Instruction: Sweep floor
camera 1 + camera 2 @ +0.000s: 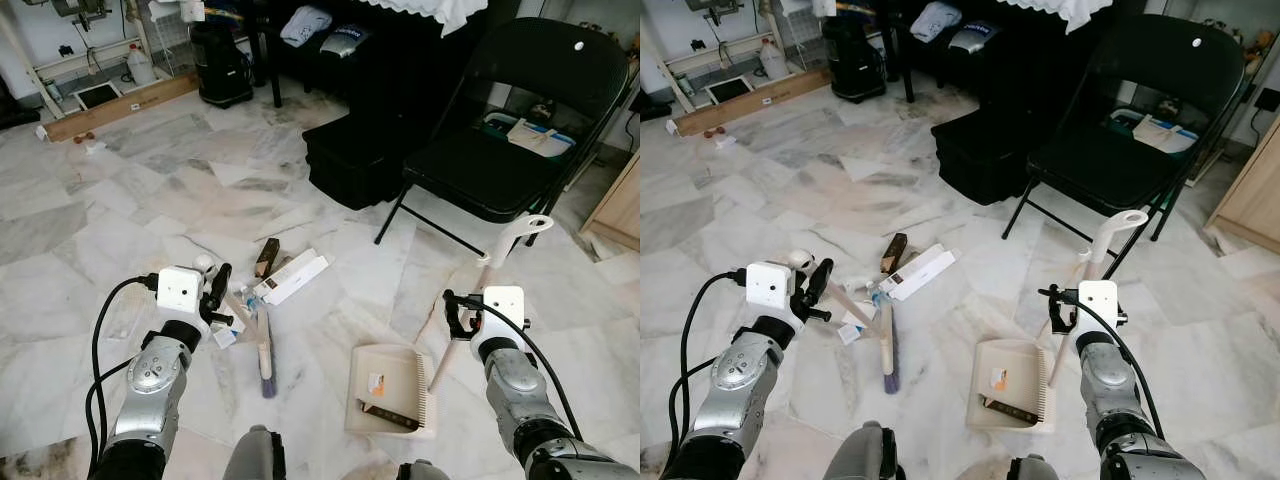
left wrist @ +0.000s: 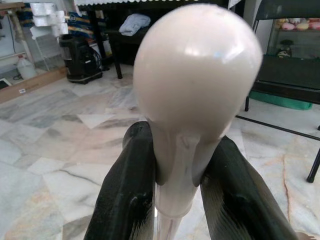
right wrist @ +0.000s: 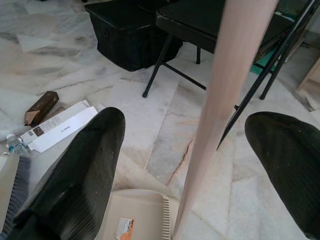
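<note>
The left gripper [image 1: 218,290] is clamped on the rounded top of the broom handle [image 2: 197,80], both black fingers [image 2: 127,190] pressed against its neck. From there the pale stick slants down to the broom head [image 1: 265,372], whose bristles rest on the marble floor [image 1: 120,210] at about 6 o'clock of the litter. That litter, a white carton [image 1: 292,279], a brown box [image 1: 266,256] and a small plastic bottle [image 3: 14,145], lies just beyond the broom head.

The right gripper [image 1: 1058,308] sits around the dustpan handle [image 3: 225,115] with its fingers spread wide; the shaft stands in the gap, touching neither pad as far as can be seen. The dustpan [image 1: 388,390] lies flat on the floor at the foot of that handle, holding an orange-marked scrap and a dark strip.

At 12 o'clock of the dustpan stands a black folding chair [image 1: 520,110], with a black bin [image 1: 355,160] at its 9 o'clock.
</note>
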Robot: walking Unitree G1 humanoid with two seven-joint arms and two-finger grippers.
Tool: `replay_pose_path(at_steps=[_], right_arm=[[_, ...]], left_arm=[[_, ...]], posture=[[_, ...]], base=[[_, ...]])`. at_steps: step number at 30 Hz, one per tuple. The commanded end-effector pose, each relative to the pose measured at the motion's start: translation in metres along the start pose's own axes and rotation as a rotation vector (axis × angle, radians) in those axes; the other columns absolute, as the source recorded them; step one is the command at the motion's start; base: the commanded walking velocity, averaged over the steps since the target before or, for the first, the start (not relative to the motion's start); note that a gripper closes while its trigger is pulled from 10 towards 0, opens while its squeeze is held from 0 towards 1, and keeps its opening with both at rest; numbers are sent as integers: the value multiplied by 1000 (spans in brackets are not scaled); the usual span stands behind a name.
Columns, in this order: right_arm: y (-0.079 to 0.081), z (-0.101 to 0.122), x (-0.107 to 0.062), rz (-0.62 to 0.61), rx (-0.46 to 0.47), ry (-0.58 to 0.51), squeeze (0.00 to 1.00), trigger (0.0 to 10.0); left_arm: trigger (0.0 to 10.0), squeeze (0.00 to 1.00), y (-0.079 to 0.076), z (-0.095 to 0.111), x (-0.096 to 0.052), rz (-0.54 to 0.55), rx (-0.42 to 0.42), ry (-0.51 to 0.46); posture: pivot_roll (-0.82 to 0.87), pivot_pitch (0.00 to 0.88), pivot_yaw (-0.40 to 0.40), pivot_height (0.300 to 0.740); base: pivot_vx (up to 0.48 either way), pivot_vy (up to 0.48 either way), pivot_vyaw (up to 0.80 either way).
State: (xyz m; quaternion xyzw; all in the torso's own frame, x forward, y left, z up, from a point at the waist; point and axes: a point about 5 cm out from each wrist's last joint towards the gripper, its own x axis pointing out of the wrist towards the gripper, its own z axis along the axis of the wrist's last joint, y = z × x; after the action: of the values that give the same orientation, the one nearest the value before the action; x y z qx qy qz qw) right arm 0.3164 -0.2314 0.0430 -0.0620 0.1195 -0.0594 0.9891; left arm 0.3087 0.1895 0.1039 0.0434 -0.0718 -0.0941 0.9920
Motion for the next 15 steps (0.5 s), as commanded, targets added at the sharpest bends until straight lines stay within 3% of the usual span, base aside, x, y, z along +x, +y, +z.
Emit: replay_pose_path(at_steps=[1,4,15], right_arm=[[1,1,0,5,-13,-9,0,10000],[1,1,0,-3,-8,-7,0,10000],[-2,-2,-1,-36,25,0,0,10000]], left_arm=[[10000,0,3,-13,-7,12,-5,74],[10000,0,3,-13,-6,12,-6,75],[10000,0,3,-14,-6,14,-6,74]], posture=[[52,107,42,645],[50,106,41,645],[51,104,40,645]], base=[[0,0,675],[0,0,788],[0,0,0]])
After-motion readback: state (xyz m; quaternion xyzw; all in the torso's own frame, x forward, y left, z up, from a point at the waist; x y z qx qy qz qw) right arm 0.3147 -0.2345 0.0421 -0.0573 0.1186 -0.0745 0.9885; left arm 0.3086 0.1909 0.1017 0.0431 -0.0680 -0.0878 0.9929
